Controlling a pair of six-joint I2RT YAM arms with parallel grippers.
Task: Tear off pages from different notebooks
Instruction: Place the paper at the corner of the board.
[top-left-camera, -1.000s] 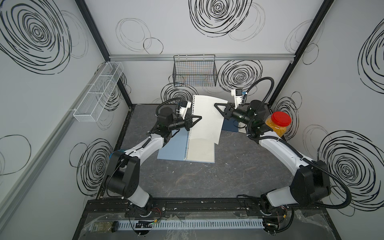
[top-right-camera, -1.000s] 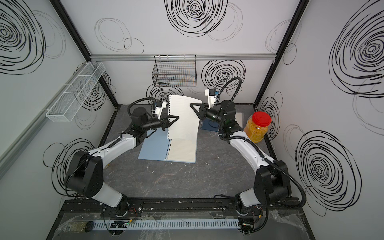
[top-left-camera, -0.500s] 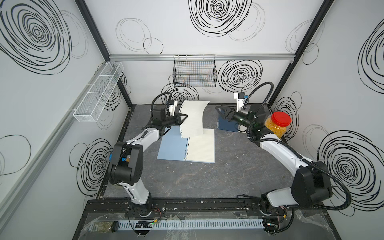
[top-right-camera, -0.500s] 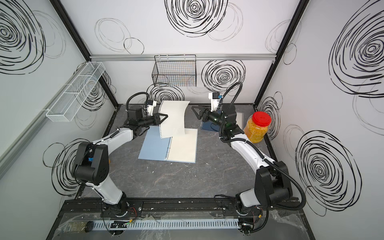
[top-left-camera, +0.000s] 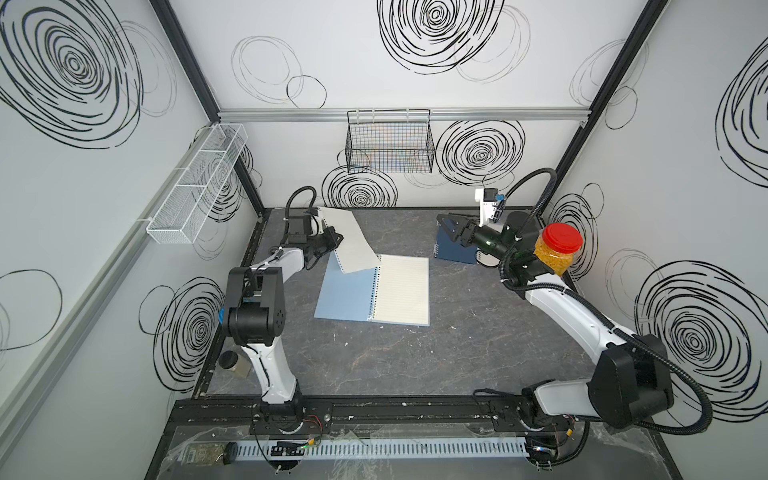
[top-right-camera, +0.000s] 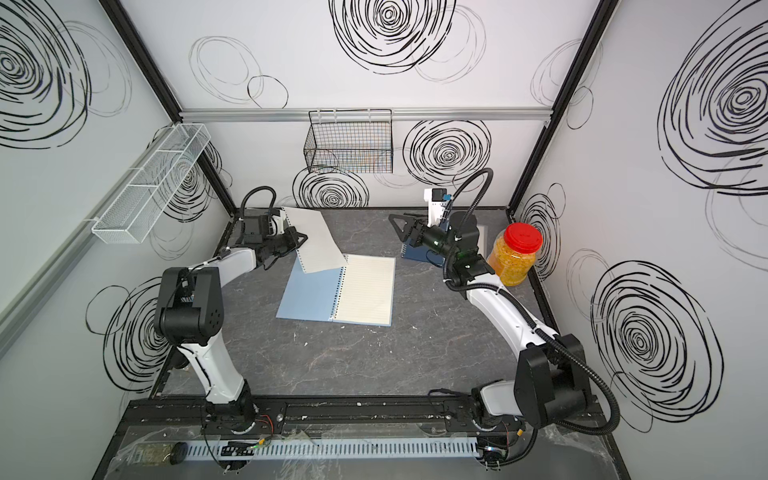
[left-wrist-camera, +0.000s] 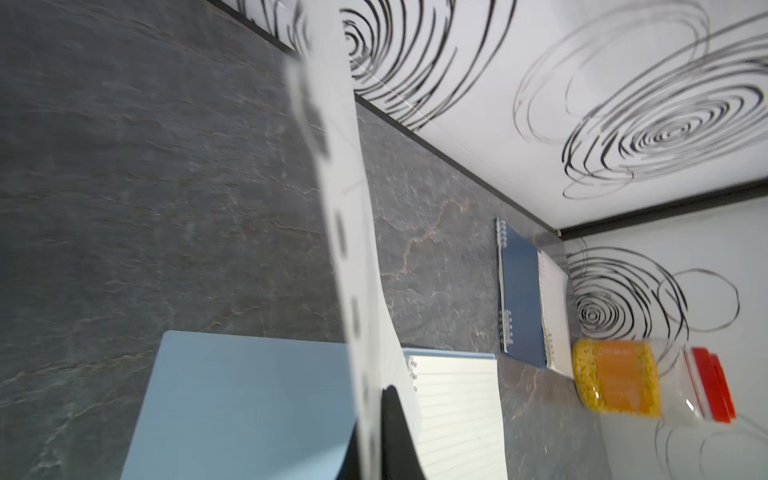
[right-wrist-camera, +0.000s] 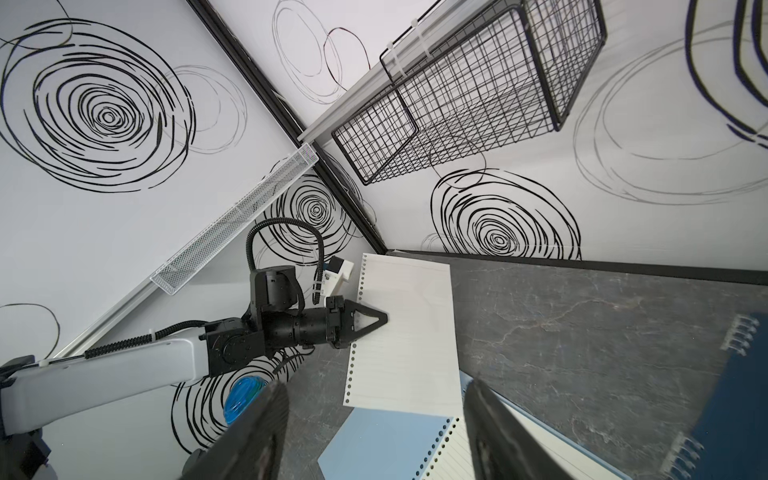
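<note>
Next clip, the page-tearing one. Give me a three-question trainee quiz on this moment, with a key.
1. True or false: the left gripper holds the loose page by its punched edge.
2. Multiple choice: the right gripper is A) shut on the page, B) open and empty, C) shut on a jar.
3. Short answer: which notebook lies open on the table?
Key: 1 true; 2 B; 3 the light blue notebook.

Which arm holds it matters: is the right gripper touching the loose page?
Apart. In a top view bare table separates the right gripper from the page, pinched by the left gripper.
</note>
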